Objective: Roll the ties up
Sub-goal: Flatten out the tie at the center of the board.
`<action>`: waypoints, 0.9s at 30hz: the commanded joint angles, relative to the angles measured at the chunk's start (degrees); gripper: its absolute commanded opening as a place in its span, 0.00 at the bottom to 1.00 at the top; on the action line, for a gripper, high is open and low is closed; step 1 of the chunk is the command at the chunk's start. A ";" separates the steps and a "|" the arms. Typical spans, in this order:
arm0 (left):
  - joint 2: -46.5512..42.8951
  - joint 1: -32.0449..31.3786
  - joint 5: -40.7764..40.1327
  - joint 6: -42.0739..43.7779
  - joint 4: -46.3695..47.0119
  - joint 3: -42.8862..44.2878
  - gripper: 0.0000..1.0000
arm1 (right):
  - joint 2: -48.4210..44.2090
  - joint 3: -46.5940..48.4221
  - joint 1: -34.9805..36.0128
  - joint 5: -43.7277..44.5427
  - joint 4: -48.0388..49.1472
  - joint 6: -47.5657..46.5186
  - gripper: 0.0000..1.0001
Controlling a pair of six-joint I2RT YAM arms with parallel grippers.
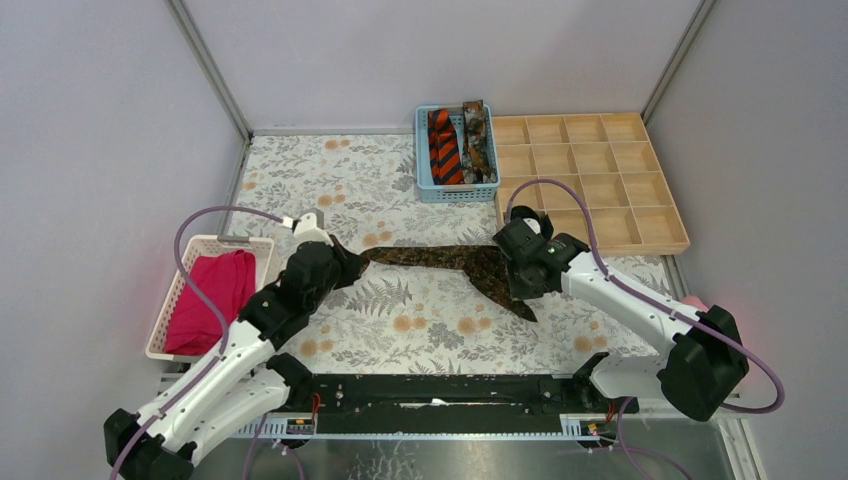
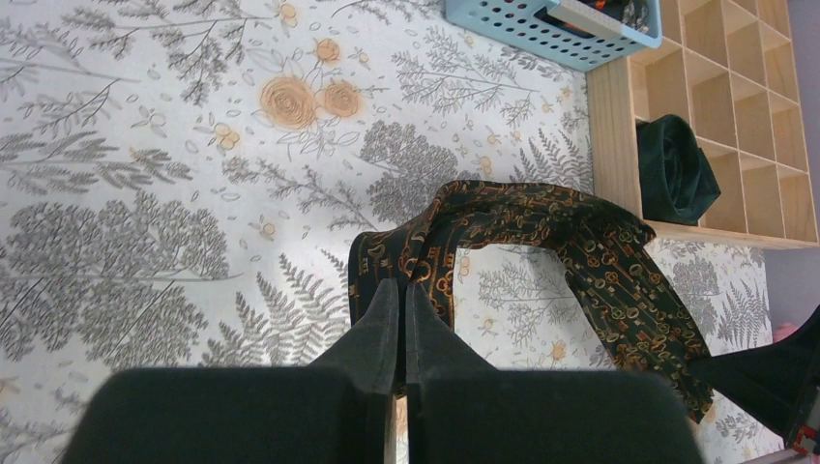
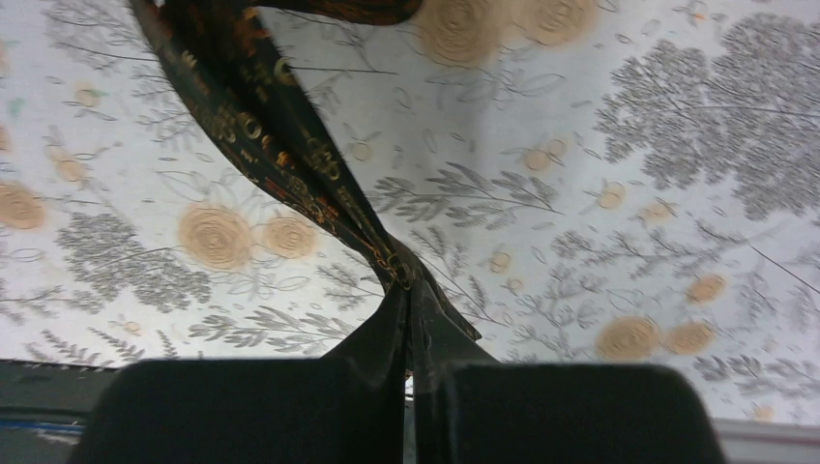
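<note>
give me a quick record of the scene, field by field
held tie: brown tie, spanning between the two jaws
left jaws: shut on brown tie
right jaws: shut on brown tie
blue basket: striped tie, second mottled tie
wooden tray: one dark roll in a compartment
white basket: magenta cloth

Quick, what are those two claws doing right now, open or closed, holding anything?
Left gripper: closed, pinching one end of the dark brown gold-patterned fabric necktie.
Right gripper: closed, pinching the same necktie further along.
</note>
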 commanded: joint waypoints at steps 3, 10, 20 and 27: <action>-4.59 0.58 -3.08 -1.89 -11.16 7.35 0.00 | -2.35 9.09 0.38 11.35 -15.04 3.31 0.00; -6.14 0.59 -1.46 -2.40 -16.80 12.99 0.00 | -0.13 15.21 0.38 17.49 -24.12 3.64 0.00; -8.98 0.61 -5.09 -3.77 -23.17 19.24 0.00 | -1.49 21.58 0.38 23.65 -34.95 7.18 0.00; -5.31 0.57 -5.06 -5.15 -19.48 13.73 0.00 | 6.88 19.97 -0.11 24.55 -32.31 8.11 0.00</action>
